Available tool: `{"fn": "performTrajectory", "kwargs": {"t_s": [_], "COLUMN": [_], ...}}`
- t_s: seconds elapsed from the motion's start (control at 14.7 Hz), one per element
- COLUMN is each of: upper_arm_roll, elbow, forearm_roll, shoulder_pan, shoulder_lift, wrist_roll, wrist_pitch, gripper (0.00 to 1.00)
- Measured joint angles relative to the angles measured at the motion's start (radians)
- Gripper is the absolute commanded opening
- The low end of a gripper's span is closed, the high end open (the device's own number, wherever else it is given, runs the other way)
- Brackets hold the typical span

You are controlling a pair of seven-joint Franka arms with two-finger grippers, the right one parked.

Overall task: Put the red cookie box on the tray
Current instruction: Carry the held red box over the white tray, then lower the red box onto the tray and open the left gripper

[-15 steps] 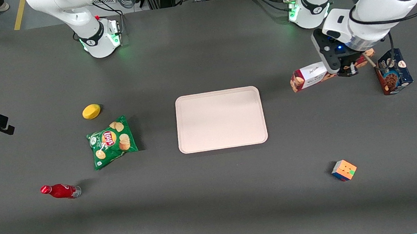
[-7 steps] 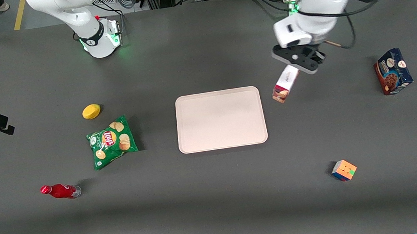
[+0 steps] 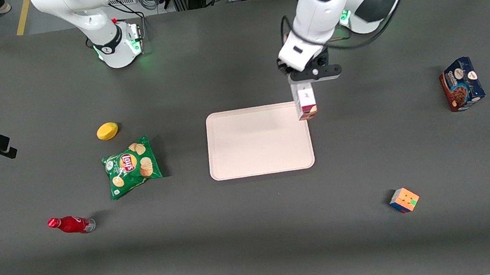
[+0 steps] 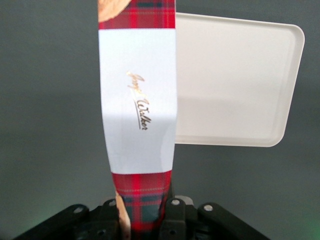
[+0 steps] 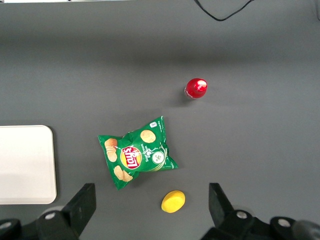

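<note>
one tray (image 3: pixel 259 145), two cookie boxes, one chip bag (image 3: pixel 132 166), one bottle (image 3: pixel 70 224), one lemon (image 3: pixel 107 131) and one cube (image 3: pixel 404 200) share the desk. the hand (image 3: pixel 308 85) clamps one end of the red cookie box (image 3: pixel 305 101), which hangs over the tray's corner nearest the working arm's base. its white label bears gold script; the bag reads "lay's".

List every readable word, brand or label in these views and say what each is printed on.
"Lay's": logo on the green chip bag, also legible in the right wrist view.
"Walker": gold script on the white panel of the red cookie box, held by the gripper above the tray corner; the script word before it is unreadable.
Blue-and-brown cookie box: print too small.
Red bottle: script unreadable.
</note>
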State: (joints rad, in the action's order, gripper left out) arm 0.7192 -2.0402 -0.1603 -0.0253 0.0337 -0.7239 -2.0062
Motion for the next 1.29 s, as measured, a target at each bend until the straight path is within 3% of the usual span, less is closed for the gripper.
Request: {"fn": "performTrajectory", "kwargs": {"t_s": [0.41, 0.68, 0.95, 1.29], "upper_arm_roll": [0.036, 0.036, 0.034, 0.026], "elbow": [0.0, -0.002, -0.002, -0.001], "forearm_roll": [0.154, 0.359, 0.482, 0.7], "shoulder_pan": [0.004, 0.013, 0.021, 0.021], "shoulder_lift": [-0.227, -0.358, -0.454, -0.552], "wrist_roll": [-0.103, -0.193, -0.244, -0.366], "wrist_pitch": [-0.183, -0.243, -0.313, -0.352], "gripper": [0.0, 0.0, 0.0, 0.0]}}
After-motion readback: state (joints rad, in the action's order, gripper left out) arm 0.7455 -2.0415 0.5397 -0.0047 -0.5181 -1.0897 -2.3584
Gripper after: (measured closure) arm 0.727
